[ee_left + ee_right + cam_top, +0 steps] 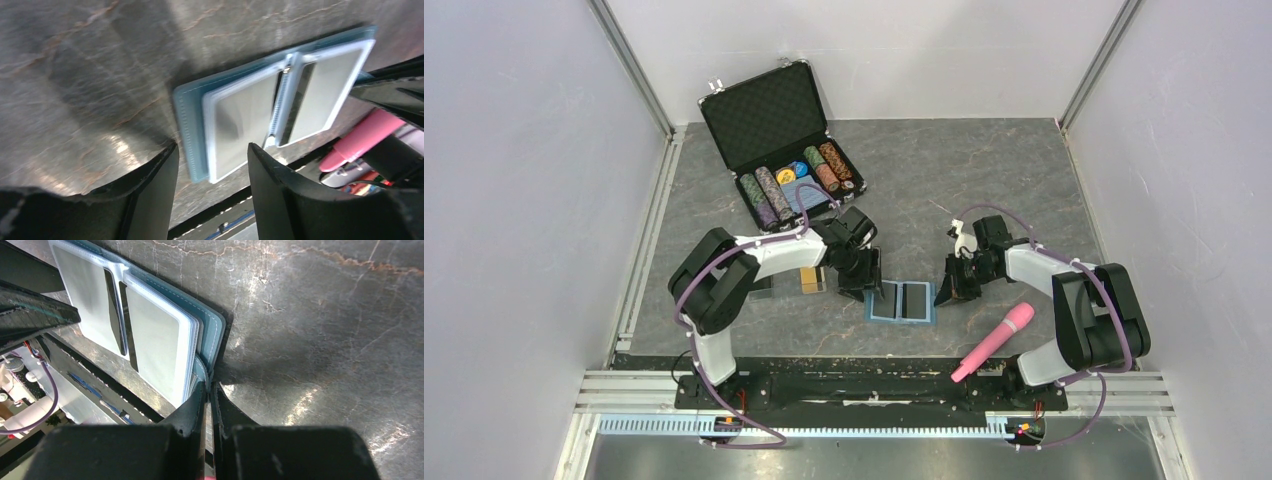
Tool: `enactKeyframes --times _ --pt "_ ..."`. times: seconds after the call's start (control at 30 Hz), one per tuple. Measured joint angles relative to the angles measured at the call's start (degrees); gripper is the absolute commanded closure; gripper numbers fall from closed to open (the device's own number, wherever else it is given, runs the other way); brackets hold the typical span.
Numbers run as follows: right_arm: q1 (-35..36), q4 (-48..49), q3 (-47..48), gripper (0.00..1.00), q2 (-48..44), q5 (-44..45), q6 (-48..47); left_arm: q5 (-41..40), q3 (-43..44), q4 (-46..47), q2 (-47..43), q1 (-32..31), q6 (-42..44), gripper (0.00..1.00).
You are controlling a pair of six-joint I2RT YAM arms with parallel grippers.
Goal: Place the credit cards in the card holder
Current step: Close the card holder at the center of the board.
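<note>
The teal-blue card holder (902,301) lies open and flat on the table, its clear sleeves up. It also shows in the left wrist view (189,117) and the right wrist view (214,326). My left gripper (867,284) is open and empty, its fingers (150,190) hovering over the holder's left edge. My right gripper (946,292) is shut on the holder's small tab at its right edge (208,382). A gold-orange credit card (810,281) lies on the table left of the holder, under the left arm, with a dark card (761,287) further left.
An open black chip briefcase (784,150) with rows of poker chips stands at the back left. A pink cylindrical object (996,341) lies near the right arm's base and shows in the left wrist view (361,140). The table's near edge runs just below the holder.
</note>
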Motion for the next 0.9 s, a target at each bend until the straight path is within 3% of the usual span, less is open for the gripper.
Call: enactKeyframes --times 0.37,0.9 --pt "-0.5 0.0 -0.6 1.0 -0.2 0.2 0.0 6.5 -4.8 11.1 -0.9 0.4 -3.5 0.42" --pt "-0.4 0.3 -0.8 1.0 -0.3 -0.2 0.0 9.1 -6.0 16.3 -7.0 0.0 -5.5 0.49"
